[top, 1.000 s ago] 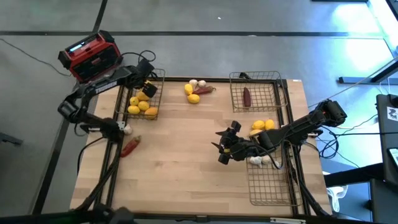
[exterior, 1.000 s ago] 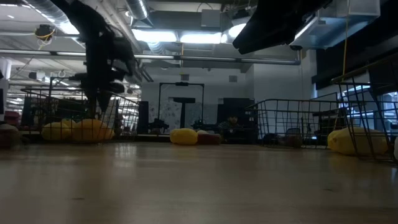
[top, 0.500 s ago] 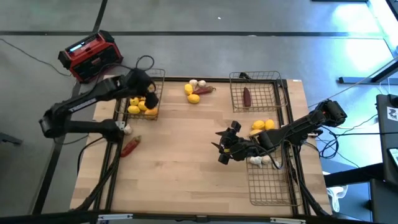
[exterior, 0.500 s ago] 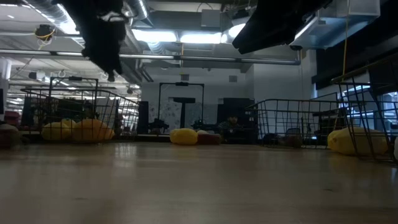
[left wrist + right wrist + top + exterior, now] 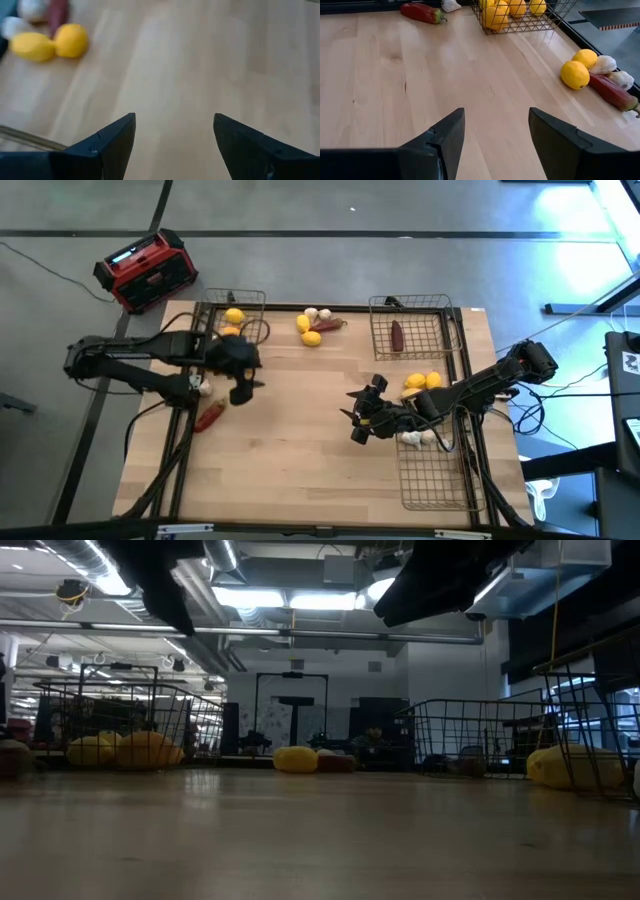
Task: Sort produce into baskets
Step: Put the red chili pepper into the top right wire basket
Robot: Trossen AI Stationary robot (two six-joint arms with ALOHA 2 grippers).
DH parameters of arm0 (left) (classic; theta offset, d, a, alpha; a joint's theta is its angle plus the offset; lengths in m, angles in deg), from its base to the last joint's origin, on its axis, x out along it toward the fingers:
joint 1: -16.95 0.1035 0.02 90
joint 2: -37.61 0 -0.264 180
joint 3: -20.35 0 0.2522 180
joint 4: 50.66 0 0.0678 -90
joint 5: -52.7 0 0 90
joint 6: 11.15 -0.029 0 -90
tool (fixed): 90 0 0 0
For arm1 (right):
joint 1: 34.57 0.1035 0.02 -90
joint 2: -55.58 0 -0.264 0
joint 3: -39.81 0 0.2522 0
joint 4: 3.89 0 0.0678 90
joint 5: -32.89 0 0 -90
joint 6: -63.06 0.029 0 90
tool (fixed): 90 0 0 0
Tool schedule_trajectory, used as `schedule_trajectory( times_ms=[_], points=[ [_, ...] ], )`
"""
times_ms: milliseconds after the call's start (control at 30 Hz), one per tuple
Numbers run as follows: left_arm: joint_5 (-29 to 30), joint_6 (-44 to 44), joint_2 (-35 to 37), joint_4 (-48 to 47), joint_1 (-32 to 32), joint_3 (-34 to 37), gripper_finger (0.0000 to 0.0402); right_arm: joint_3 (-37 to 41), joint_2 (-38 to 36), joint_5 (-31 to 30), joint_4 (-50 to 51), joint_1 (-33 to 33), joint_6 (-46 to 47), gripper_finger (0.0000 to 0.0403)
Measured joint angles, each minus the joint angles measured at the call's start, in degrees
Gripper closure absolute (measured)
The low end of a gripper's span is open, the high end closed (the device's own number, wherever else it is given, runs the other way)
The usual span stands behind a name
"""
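Since nothing is held at this moment, the handling of the produce has to be judged from how it lies. Nearest, the right gripper (image 5: 352, 418) hangs spread and empty over bare wood at the middle of the tabletop (image 5: 300, 460), just beside the right-hand basket (image 5: 437, 480), in which three lemons (image 5: 421, 382) and some white bulbs (image 5: 418, 437) are seen. Toward the left side, the left gripper (image 5: 243, 388) hovers with its fingers (image 5: 112, 137) likewise parted, nothing between them, over open wood next to the left basket (image 5: 228, 320), where lemons (image 5: 232, 316) are piled. A red pepper (image 5: 208, 417) lies loose by the left edge with a garlic bulb (image 5: 203, 388) near it. Farther back, a small loose cluster rests at the far edge between the two rear baskets: two lemons (image 5: 575, 74), two garlic bulbs (image 5: 603, 64) and a second red pepper (image 5: 611, 91), all touching. The far right basket (image 5: 410, 330) holds one dark red piece (image 5: 398, 335). The lemons are judged firm, smooth and prone to rolling, so they would best be taken across the middle; the garlic is light with papery skin and should be pinched gently; the peppers are thin-walled and best gripped across the body, not the stem. Ample free room is offered mid-table, while the far cluster sits close to the edge and could be nudged off.
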Motion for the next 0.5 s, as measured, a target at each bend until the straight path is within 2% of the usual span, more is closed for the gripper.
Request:
schedule_trajectory(
  times_ms=[133,500],
  points=[
    [0.0,5.9,-0.1,-1.2,-5.9,0.0,0.0137,0.0,0.0,0.0,0.0,0.0,0.0,0.0188],
    [0.0,24.7,-3.3,-13.4,-17.4,2.1,0.0137,0.0,0.0,0.0,0.0,0.0,0.0,0.0188]
  ],
)
